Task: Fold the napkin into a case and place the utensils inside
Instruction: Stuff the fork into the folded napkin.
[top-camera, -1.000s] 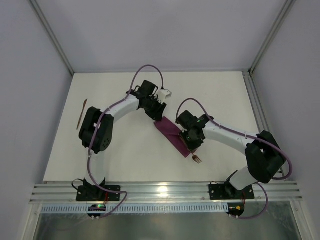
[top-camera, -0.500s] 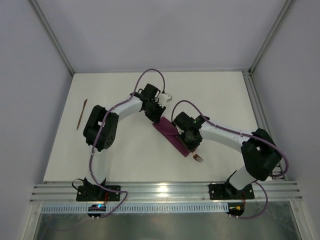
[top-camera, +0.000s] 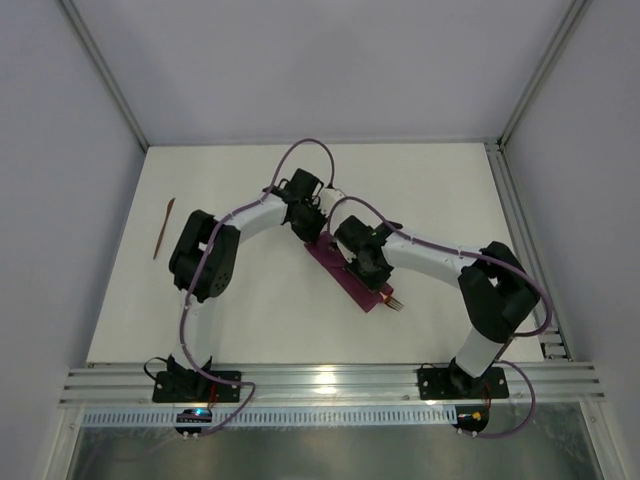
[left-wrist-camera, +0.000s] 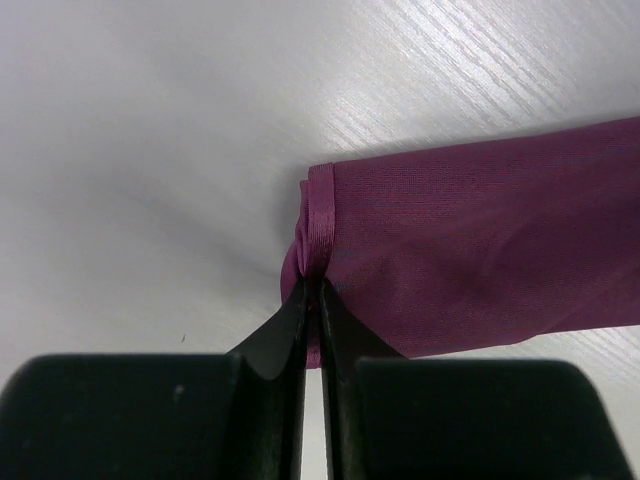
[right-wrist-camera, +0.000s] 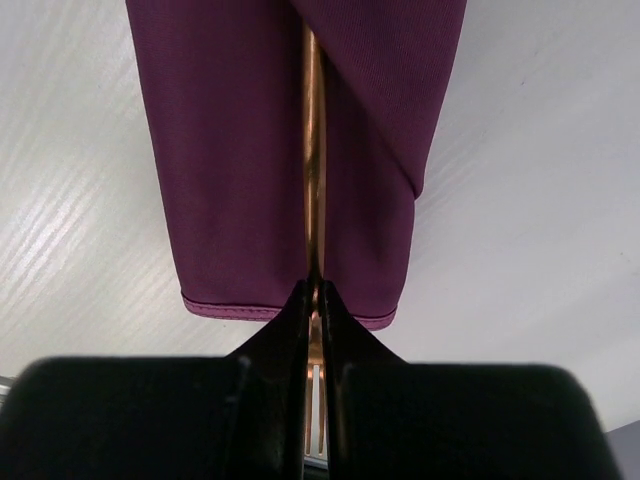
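White, wood-grained table (top-camera: 450, 200) noted. A plum-purple case (top-camera: 340, 272) is laid diagonally on it. Tines of a fork (top-camera: 393, 300) are seen protruding from the case's near end. A slim brown stick (top-camera: 162, 228) is laid well left of the case.

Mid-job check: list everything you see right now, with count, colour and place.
case: one, plum-purple cloth, folded narrow, lying diagonally mid-table
fork: one, brown, handle in the case's fold, tines sticking out past its near end
knife: one, brown, thin, far left of the table, apart from everything
table: one, white
left gripper: one, black, shut on the case's far-end hem
right gripper: one, black, shut on the fork at the case's near end
arms: two, white and black, purple cables
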